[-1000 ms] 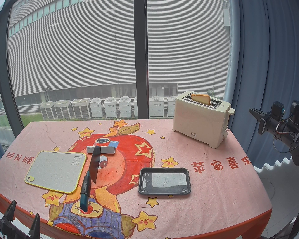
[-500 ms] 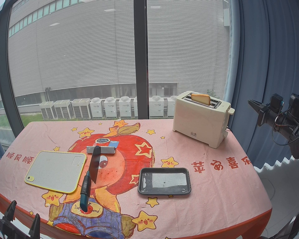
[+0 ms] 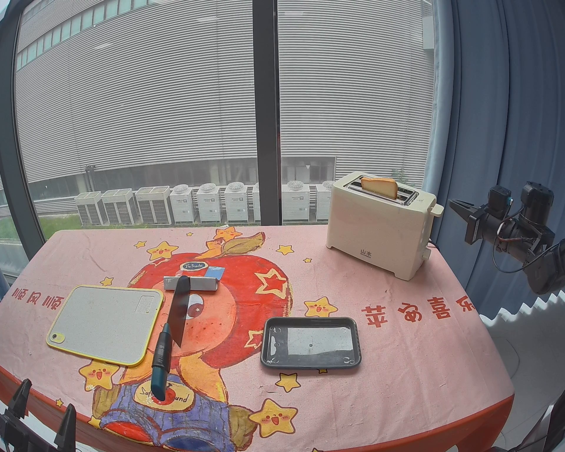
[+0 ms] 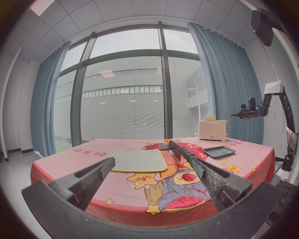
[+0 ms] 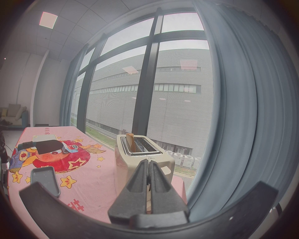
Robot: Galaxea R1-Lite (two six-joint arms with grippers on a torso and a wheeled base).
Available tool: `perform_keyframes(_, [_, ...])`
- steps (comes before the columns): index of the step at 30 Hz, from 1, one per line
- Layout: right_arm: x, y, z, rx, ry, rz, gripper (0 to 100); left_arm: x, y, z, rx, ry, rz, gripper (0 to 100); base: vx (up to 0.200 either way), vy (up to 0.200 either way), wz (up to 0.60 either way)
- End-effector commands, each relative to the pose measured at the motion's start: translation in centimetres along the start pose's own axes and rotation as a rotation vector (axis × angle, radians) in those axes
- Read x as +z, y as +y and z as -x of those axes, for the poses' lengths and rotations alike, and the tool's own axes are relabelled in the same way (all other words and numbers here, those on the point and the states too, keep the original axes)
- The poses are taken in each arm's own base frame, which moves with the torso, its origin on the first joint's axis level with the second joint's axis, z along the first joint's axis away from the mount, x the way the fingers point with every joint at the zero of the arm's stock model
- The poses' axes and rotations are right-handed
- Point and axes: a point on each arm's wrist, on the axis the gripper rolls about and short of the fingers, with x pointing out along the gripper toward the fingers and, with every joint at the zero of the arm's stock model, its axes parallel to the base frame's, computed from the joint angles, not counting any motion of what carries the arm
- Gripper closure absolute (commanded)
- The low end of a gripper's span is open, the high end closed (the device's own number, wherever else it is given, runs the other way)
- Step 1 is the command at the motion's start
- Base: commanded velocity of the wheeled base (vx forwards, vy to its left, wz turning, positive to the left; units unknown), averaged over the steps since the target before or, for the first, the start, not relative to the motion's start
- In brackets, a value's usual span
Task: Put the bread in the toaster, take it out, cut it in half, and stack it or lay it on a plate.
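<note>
One pink cartoon tablecloth [image 3: 388, 359], toaster [image 3: 379, 229] by window [image 3: 147, 94], blue curtain [image 3: 500, 118]

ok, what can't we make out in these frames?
- Bread: lower part hidden inside the toaster slot, head and right wrist views; how toasted it is cannot be told.
- Left gripper: its base is cut off by the head view's bottom edge.
- Grey block: its middle is covered by the knife blade, head view.
- Right gripper: the arm behind it is cut off by the head view's right edge.

Tall windows [image 3: 147, 194], blue curtains [image 3: 500, 118], grey building [image 3: 353, 88] outside, tiled ceiling [image 4: 124, 12]
</note>
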Motion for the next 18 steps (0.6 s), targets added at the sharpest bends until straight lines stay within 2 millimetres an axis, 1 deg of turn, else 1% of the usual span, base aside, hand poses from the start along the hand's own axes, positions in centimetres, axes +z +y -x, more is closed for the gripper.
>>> perform_keyframes(1, [-2.0, -0.2, -1.4, 0.016, 0.046, -0.022, 100, -0.5, 0.0, 0.0, 0.000, 0.001, 0.000, 0, 0.000, 0.000, 0.00])
perform_keyframes(2, [-2.0, -0.2, -1.4, 0.016, 0.046, -0.022, 100, -0.5, 0.0, 0.0, 0.000, 0.001, 0.000, 0, 0.000, 0.000, 0.00])
perform_keyframes(3, [-2.5, 0.0, -1.8, 0.025, 0.054, -0.026, 100, -0.5, 0.0, 0.0, 0.000, 0.001, 0.000, 0, 0.000, 0.000, 0.00])
perform_keyframes(5, [-2.8, 0.1, -2.2, 0.030, 0.057, -0.027, 100, -0.5, 0.0, 0.0, 0.000, 0.001, 0.000, 0, 0.000, 0.000, 0.00])
perform_keyframes(10, [-3.2, -0.3, -2.9, 0.029, 0.064, -0.031, 100, -0.5, 0.0, 0.0, 0.000, 0.001, 0.000, 0, 0.000, 0.000, 0.00])
perform_keyframes(18, [-3.5, -0.4, -2.9, 0.026, 0.072, -0.034, 100, -0.5, 0.0, 0.0, 0.000, 0.001, 0.000, 0, 0.000, 0.000, 0.00])
